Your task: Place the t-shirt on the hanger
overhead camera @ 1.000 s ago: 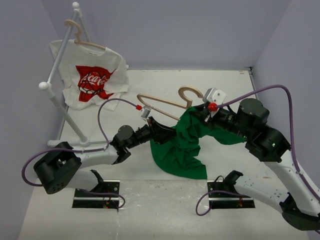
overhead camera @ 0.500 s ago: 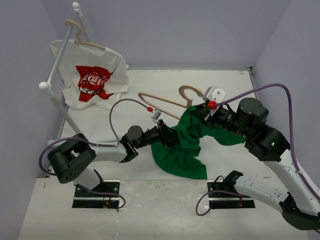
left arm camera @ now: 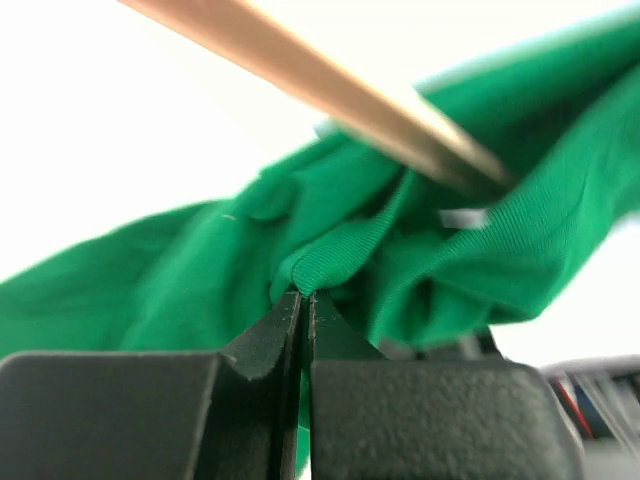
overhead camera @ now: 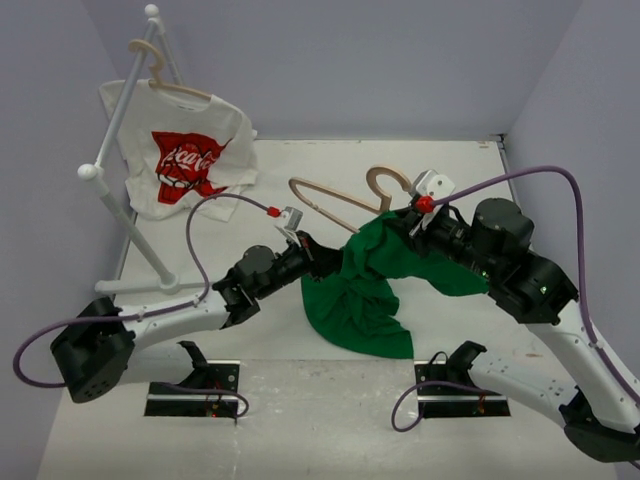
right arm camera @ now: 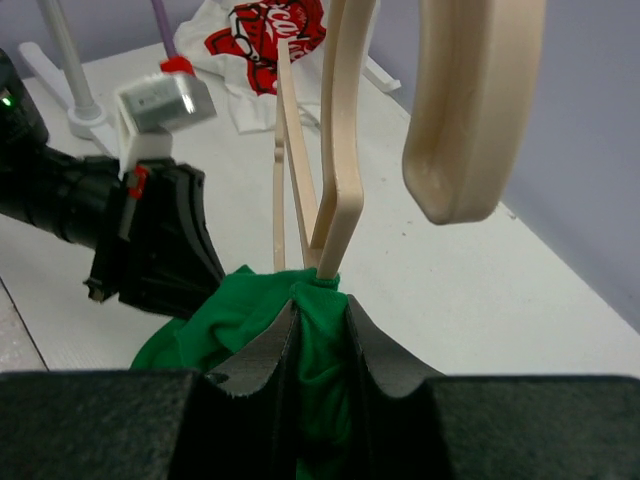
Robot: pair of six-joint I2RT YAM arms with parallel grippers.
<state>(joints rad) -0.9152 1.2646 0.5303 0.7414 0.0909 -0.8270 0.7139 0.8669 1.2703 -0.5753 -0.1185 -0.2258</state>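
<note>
i see the plain bright green cloth t-shirt [overhead camera: 365,295] bunched, draped over one shoulder of the pale beige thick-hooked hanger [overhead camera: 335,203]. right gripper [right arm camera: 318,305] grasps that cloth-covered shoulder, jaws partly apart. left gripper [left arm camera: 303,298] is clenched tight on a ribbed green fold.

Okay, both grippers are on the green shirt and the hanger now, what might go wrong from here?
1. The left gripper pinches only a thin fold of the t-shirt; a pull may slip it free.
2. The right gripper clamps cloth together with the hanger, so the shirt may bunch there rather than slide over the shoulder.
</note>
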